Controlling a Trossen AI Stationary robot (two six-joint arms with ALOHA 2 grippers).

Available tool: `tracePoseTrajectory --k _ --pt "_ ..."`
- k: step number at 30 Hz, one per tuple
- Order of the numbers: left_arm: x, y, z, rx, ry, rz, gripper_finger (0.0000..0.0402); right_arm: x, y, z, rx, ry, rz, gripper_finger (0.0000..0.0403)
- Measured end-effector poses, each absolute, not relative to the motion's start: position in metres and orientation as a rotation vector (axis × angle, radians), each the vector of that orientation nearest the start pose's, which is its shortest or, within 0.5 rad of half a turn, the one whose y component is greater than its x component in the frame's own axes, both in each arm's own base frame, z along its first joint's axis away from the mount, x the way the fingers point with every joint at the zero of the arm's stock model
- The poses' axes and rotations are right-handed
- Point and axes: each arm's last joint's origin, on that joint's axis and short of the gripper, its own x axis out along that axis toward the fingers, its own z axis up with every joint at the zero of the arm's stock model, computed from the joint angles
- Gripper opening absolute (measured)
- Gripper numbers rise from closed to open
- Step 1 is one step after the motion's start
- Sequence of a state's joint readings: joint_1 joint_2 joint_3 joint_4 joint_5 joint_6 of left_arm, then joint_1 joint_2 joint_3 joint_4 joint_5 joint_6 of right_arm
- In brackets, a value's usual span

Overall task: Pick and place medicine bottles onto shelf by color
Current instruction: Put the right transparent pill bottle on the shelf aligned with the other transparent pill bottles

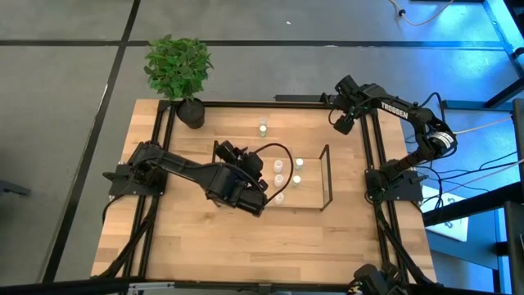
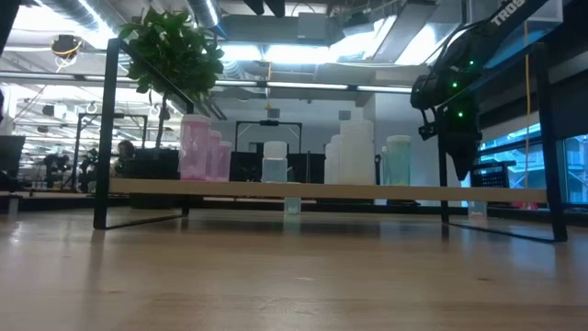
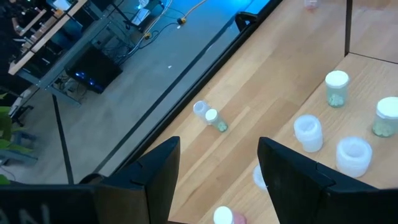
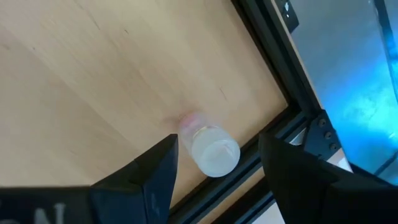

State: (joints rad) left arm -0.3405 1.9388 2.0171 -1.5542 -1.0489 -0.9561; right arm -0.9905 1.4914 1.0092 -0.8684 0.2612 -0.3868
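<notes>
The shelf (image 1: 326, 176) of thin black rods stands mid-table, and several small bottles (image 1: 280, 169) stand on its wooden board (image 2: 230, 188). Seen level, they stand in pink (image 2: 197, 147), clear (image 2: 274, 162), white (image 2: 354, 147) and green (image 2: 397, 159) groups. My left gripper (image 1: 242, 157) (image 3: 219, 149) hovers open at the shelf's left end, with nothing between its fingers. My right gripper (image 1: 340, 125) (image 4: 217, 142) hangs open at the far right corner. It points down over a pinkish bottle (image 4: 208, 149) that stands upright on the table beside the black frame, and does not touch it.
Two bottles (image 3: 210, 116) (image 1: 263, 127) stand on the table beyond the shelf, toward the far edge. A potted plant (image 1: 178, 70) stands at the far left corner. A black frame rail (image 1: 372, 139) runs along the table's edges, close to my right gripper.
</notes>
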Motion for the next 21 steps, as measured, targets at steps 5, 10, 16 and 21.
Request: tracePoseTrajectory --k 5,10,16,21 --pt "0.350 -0.098 0.347 0.135 0.727 0.993 0.0209 0.139 -0.226 0.213 0.284 1.459 -0.827 0.0226" --pt "0.350 -0.097 0.347 0.134 0.726 0.994 0.0209 0.139 -0.226 0.213 0.369 1.413 -0.913 0.0226" --pt "0.350 -0.097 0.347 0.134 0.726 0.995 0.0209 0.139 -0.216 0.211 0.487 1.440 -0.920 0.0226" --pt "0.350 -0.097 0.347 0.134 0.726 0.994 0.0209 0.139 -0.208 0.211 0.538 1.492 -0.981 0.0226"
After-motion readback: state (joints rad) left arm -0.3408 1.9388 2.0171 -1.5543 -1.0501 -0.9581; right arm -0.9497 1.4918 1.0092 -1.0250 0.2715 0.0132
